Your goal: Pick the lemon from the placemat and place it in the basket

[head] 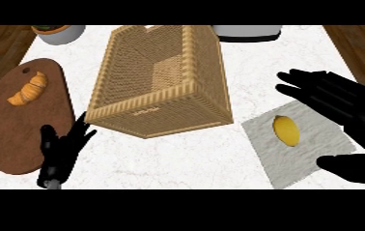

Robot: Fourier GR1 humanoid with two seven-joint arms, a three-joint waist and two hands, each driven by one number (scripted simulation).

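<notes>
The lemon (287,130) lies on the grey placemat (308,161), near the mat's centre, at the right side of the white marble counter (192,152). Right hand (333,99): open, fingers straight and spread above the mat's far edge, thumb apart from them near the mat's near right corner. The lemon sits in the gap between fingers and thumb; no contact with the hand is visible. The woven basket (160,115) stands at the counter's centre, left of the placemat and apart from it, its interior holding nothing visible. Left hand (63,150): open, fingers up, resting at the lower left, overlapping the near edge of a brown cutting board (32,138). A croissant (28,91) lies on that board. A grey pot (61,34) stands at the far left corner.
</notes>
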